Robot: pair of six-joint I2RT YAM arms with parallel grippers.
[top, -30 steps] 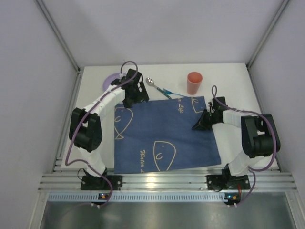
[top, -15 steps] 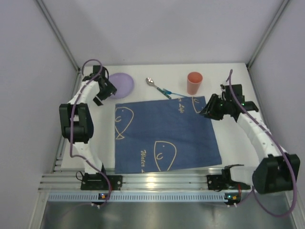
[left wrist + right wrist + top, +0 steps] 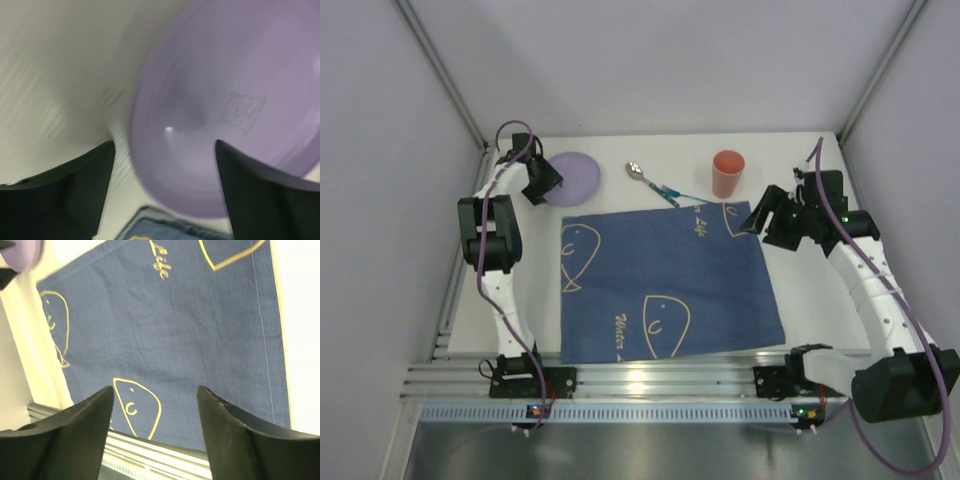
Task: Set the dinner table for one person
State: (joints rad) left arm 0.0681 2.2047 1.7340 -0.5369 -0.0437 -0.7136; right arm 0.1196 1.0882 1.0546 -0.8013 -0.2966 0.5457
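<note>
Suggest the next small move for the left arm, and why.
Probably ease the left pincer forward and close on the purple plate: its jaws stand open at the rim, and the plate lies beside the blue cloth, not on it.

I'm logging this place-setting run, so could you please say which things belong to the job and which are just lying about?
Job: dinner table, blue cloth, purple plate, spoon, blue fork, orange cup.
Lying about: no loose extras seen; aluminium rail is only a fixture.

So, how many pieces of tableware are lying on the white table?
4: a purple plate at the far left by the left tool, a spoon and a blue fork just beyond the blue cloth, and an orange cup to their right. None seems hidden.
</note>
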